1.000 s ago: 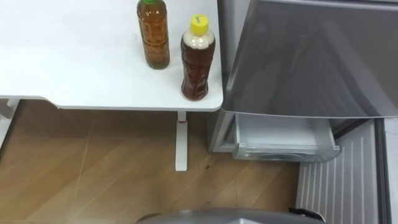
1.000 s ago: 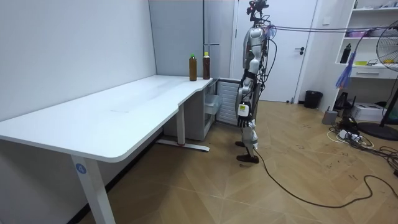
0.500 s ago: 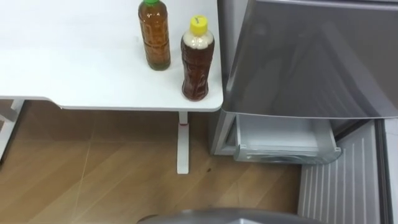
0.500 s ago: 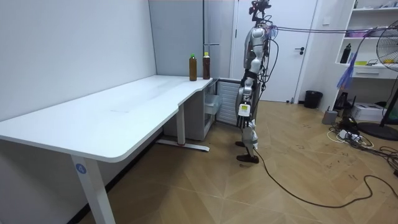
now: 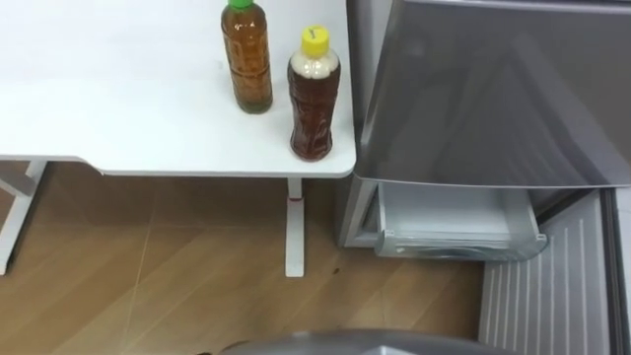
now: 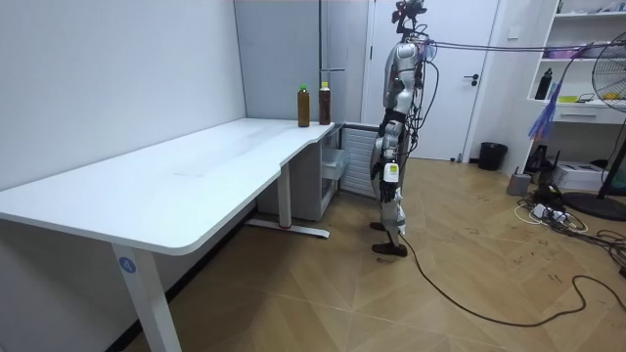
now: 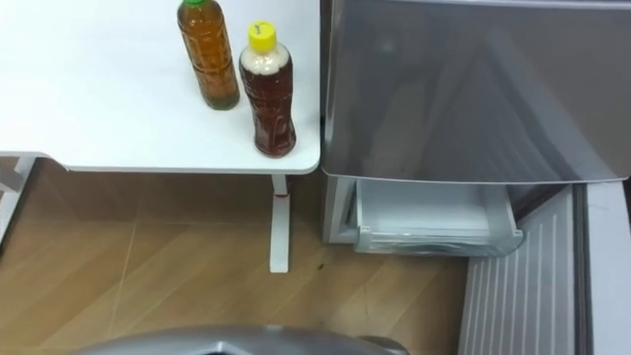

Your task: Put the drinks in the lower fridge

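Two drink bottles stand upright near the right front corner of the white table (image 5: 118,108). One is amber with a green cap (image 5: 246,57). The other is darker, with a yellow cap (image 5: 314,94), and stands closest to the table's edge. Right beside the table is the grey fridge (image 5: 493,89), whose lower drawer (image 5: 449,222) is pulled out with nothing visible in it. In the room view I stand upright in front of the fridge (image 6: 337,59), a short step from the bottles (image 6: 324,103). My left hand (image 6: 389,171) hangs by my hip, away from both bottles.
A ribbed white door panel (image 5: 542,296) stands swung open to the right of the drawer. The table's leg (image 5: 294,227) stands on wooden floor just left of the fridge. A bin (image 6: 492,155), shelves (image 6: 587,59) and a fan (image 6: 611,78) are behind me.
The eye view has shifted slightly, so the camera moved; the bottles stay put. In the room view my hanging left hand has swung a little toward the room view's right.
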Robot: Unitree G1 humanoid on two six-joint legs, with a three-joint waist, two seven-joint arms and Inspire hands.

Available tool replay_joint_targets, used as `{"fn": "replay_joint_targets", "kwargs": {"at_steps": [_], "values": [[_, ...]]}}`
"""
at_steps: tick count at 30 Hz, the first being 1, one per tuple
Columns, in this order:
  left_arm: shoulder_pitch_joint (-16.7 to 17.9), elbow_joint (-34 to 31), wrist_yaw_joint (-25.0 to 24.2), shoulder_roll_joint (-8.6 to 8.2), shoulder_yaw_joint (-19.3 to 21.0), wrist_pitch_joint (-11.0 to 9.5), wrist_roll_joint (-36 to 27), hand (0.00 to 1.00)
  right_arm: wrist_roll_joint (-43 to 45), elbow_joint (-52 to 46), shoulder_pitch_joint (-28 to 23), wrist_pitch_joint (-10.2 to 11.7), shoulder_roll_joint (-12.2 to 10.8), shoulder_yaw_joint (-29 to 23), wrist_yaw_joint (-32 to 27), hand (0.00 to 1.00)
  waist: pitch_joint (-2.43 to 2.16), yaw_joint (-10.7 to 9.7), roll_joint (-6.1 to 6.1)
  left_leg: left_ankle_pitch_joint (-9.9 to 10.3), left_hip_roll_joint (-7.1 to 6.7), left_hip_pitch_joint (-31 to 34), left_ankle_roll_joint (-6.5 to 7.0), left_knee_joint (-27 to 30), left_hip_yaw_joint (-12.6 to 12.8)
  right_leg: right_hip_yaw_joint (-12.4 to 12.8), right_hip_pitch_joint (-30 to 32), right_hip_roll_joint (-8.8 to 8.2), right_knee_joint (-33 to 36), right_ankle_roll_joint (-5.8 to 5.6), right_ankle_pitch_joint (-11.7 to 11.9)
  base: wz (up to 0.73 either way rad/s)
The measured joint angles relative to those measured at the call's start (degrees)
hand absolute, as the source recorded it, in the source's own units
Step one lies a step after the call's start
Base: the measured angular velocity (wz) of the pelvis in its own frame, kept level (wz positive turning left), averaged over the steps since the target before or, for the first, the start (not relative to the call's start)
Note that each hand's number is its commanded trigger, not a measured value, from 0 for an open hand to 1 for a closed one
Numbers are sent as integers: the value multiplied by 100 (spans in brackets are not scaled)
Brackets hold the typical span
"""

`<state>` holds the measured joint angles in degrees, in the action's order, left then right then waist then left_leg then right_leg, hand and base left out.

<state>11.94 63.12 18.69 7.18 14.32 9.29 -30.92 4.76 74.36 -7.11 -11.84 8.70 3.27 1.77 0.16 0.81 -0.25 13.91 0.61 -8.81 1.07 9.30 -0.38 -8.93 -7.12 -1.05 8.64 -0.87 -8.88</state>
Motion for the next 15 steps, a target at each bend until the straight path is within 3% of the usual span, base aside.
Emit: {"fn": "replay_joint_targets", "kwargs": {"at_steps": [5, 11, 15], "values": [[12, -630, 615, 2, 309, -178, -1216, 0, 24, -41, -4, -21, 15, -9, 14, 0, -4, 144, 4, 0, -2, 7, 0, 19, -1, 4, 8, -3, 23, 5, -9, 0], [12, -1473, 1339, 23, 413, -506, -1459, 0, 313, -143, 26, 65, 17, -15, 29, 0, -13, 138, 15, -1, -13, 28, 1, 30, -14, 0, 27, -10, 23, 5, -9, 0], [-3, -2546, 1947, 20, 570, -907, -1691, 0, 384, -147, 10, 205, 23, -29, -45, 0, -44, 231, 45, -3, -5, 24, 1, 15, 13, 43, 63, 2, 35, 6, -9, -6]]}}
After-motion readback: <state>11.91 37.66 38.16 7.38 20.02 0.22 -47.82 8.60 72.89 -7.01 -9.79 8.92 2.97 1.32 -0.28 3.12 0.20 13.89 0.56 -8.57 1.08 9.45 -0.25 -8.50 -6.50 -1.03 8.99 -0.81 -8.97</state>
